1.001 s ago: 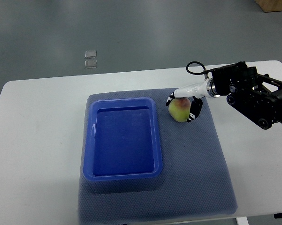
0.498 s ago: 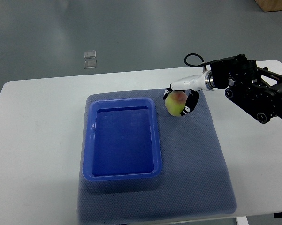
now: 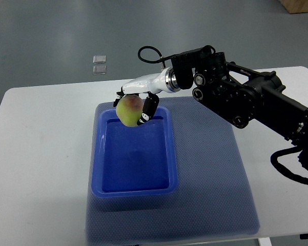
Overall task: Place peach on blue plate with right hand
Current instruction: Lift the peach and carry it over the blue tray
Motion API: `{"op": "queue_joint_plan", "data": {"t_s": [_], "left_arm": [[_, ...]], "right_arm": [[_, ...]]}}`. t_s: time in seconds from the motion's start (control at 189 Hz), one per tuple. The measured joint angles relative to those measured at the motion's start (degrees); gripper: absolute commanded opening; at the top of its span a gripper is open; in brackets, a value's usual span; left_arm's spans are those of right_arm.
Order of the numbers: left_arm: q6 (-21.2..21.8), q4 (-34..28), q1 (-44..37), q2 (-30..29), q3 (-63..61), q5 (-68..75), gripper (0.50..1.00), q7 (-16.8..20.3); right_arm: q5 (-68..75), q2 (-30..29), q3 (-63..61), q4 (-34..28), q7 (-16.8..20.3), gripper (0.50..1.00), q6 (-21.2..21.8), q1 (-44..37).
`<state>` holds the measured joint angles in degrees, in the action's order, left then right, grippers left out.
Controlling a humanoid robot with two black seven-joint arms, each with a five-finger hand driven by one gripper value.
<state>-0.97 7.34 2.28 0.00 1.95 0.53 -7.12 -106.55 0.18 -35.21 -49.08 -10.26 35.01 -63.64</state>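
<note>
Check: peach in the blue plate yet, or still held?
Held. The right hand grips the peach over the blue plate's far end; plate empty.

Single top view, set high at the near end and looking down at a slant onto the white worktop (image 3: 36,154). The blue plate (image 3: 134,189) sits just left of frame centre, with the worktop's near edge cut off below it and grey floor (image 3: 66,31) filling the band beyond its far edge. Medium distance; no second view to overlap.
</note>
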Motion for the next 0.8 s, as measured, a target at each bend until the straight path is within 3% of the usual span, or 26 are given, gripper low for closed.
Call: {"op": "queue_joint_plan", "data": {"t_s": [0.037, 0.122, 0.127, 0.148, 0.217, 0.222, 0.328, 0.344, 0.44, 0.8], "left_arm": [[0.00, 0.00, 0.00, 0.00, 0.00, 0.00, 1.000, 0.00], [0.00, 0.02, 0.01, 0.00, 0.00, 0.00, 1.000, 0.00], [0.00, 0.02, 0.01, 0.00, 0.00, 0.00, 1.000, 0.00], [0.00, 0.02, 0.00, 0.00, 0.00, 0.00, 1.000, 0.00], [0.00, 0.04, 0.01, 0.00, 0.00, 0.00, 1.000, 0.00], [0.00, 0.04, 0.01, 0.00, 0.00, 0.00, 1.000, 0.00], [0.00, 0.04, 0.00, 0.00, 0.00, 0.00, 1.000, 0.00], [0.00, 0.04, 0.00, 0.00, 0.00, 0.00, 1.000, 0.00], [0.00, 0.05, 0.00, 0.00, -0.01, 0.00, 1.000, 0.00], [0.00, 0.05, 0.08, 0.00, -0.02, 0.00, 1.000, 0.00]], "right_arm": [[0.15, -0.10, 0.24, -0.02, -0.01, 0.780, 0.00, 0.40], [0.21, -0.16, 0.65, -0.04, -0.01, 0.791, 0.00, 1.55], [0.21, -0.16, 0.67, -0.05, -0.01, 0.815, 0.00, 1.62], [0.21, -0.16, 0.73, -0.05, -0.02, 0.823, 0.00, 1.88], [0.20, -0.18, 1.47, -0.05, -0.02, 0.827, 0.00, 2.73], [0.20, -0.18, 1.55, -0.05, -0.02, 0.854, 0.00, 2.79], [0.14, -0.19, 3.09, -0.06, -0.03, 0.860, 0.00, 3.62], [0.14, -0.19, 3.22, -0.06, -0.03, 0.891, 0.00, 3.71], [-0.04, -0.18, 3.60, -0.06, -0.02, 0.926, 0.00, 4.54], [0.39, -0.18, 3.20, -0.01, 0.07, 0.930, 0.00, 4.90]]}}
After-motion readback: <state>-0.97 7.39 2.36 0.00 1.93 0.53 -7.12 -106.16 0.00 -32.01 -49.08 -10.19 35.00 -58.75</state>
